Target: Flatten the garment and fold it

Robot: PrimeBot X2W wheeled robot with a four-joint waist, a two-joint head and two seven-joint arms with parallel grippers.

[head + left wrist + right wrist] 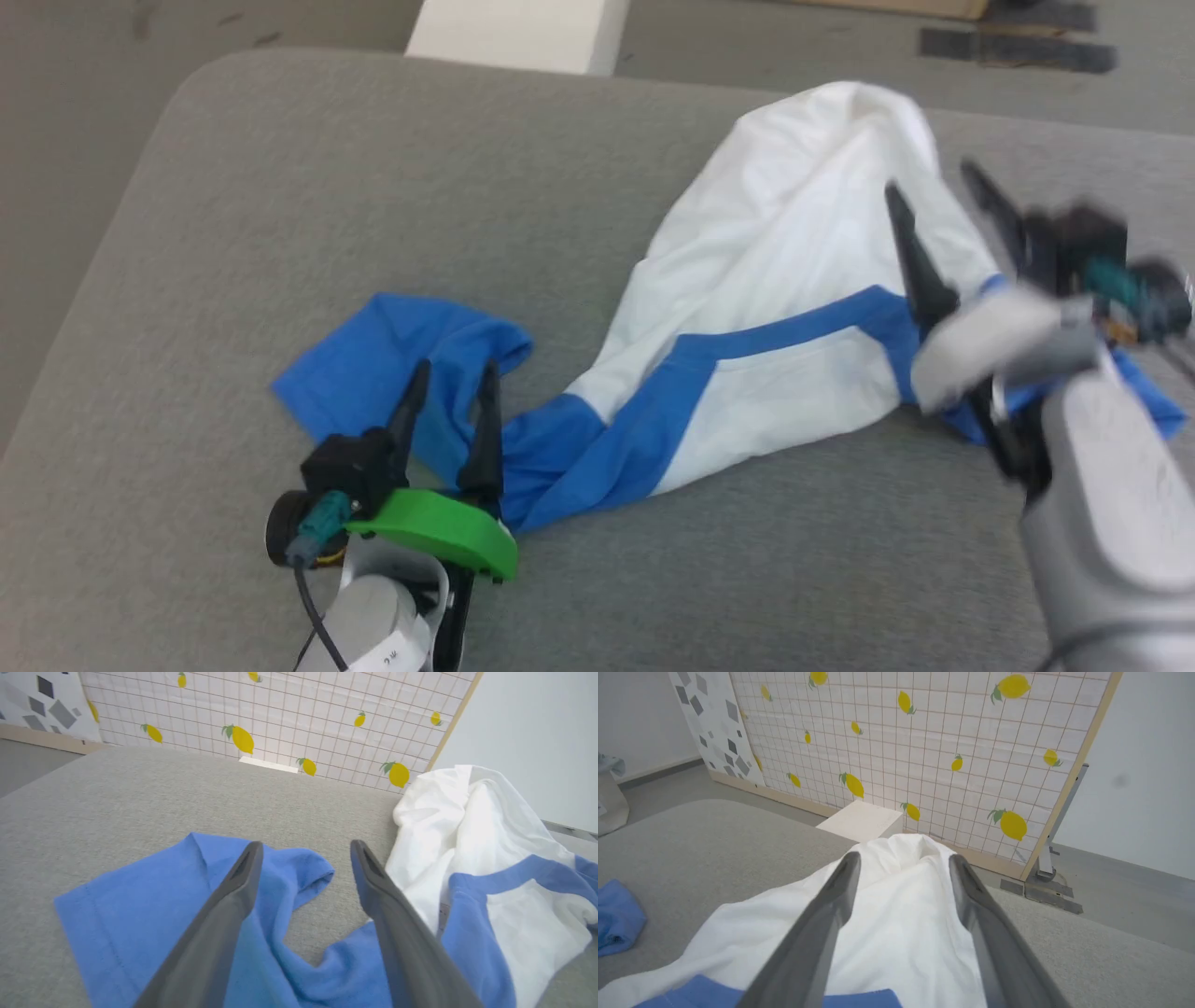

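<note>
A: Nearest first. Left gripper [455,373]?

B: Low on the left side. Fingers spread, nothing pinched. They point out over a royal-blue sleeve [373,373] that lies rumpled on the grey fabric worktop [373,187]. Can't tell if the tips touch the cloth. There's a green plastic piece [439,532] on the wrist just behind them.

A: And the garment [775,280], where is it?

B: On the worktop, running from that sleeve across the middle to the right side. It's crumpled, not flat. Blue shoulder fabric is bunched just right of the left fingers. Past that the white body rises into a hump toward the far right edge, with a blue band crossing it. The other blue sleeve [1144,401] pokes out at the right, partly under the right arm.

A: Right gripper [932,182]?

B: Over the white body, on the right. It's blurred in the head view. The right wrist view is clearer: fingers wide apart, white cloth showing between and beneath them, none of it clamped. Can't tell if they brush it.

A: Anything farther back?

B: A white box [864,821] on the floor just past the worktop's far edge. Behind it stands a grid panel printed with lemons [924,742]. To the right of the panel there's a grey floor with dark tape strips [1018,51], then a plain pale wall.
</note>
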